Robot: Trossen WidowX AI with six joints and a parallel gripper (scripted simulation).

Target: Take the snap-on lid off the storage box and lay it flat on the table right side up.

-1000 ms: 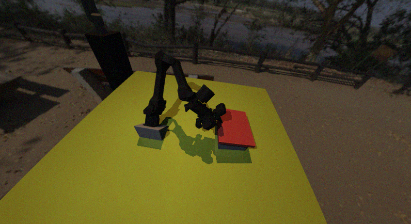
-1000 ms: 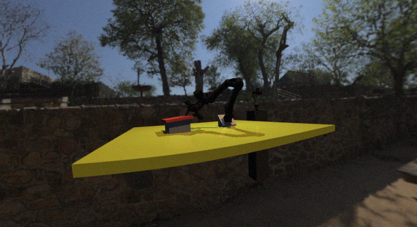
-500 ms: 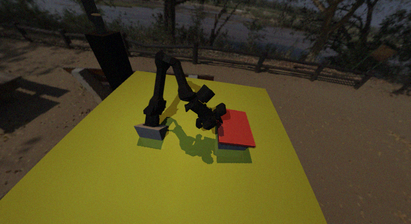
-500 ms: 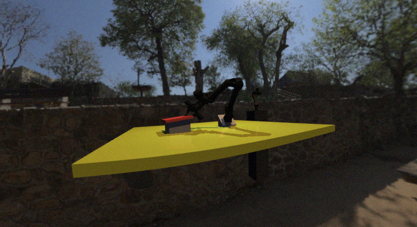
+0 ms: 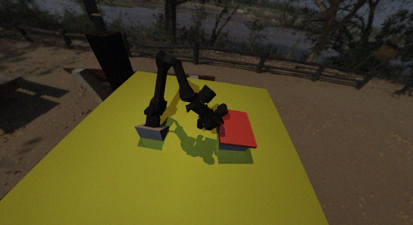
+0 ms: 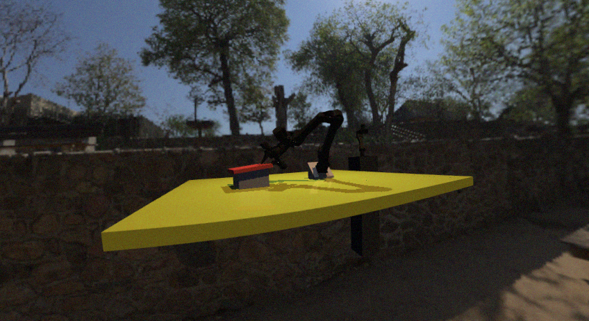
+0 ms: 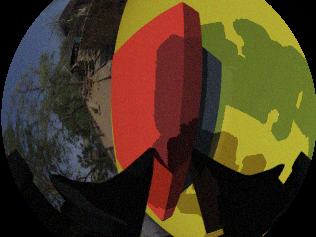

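Observation:
The red lid (image 5: 238, 128) (image 6: 251, 167) (image 7: 135, 99) is on top of the blue-grey storage box (image 5: 233, 148) (image 6: 253, 183) (image 7: 212, 89). In the exterior view the lid is slightly tilted, its edge on the gripper's side raised a little and its far edge low on the box. My black gripper (image 5: 220, 122) (image 6: 262, 161) (image 7: 173, 158) is shut on the lid's near edge, with one finger on either side of it in the wrist view. The box stands upright on the table. The exact gap between lid and box is too small to tell.
The yellow table (image 5: 173, 188) (image 6: 205, 207) (image 7: 250, 130) bears the box and the arm. The arm's grey base block (image 5: 151, 133) stands to the left of the box in the top view. The table's right edge runs beyond the box there.

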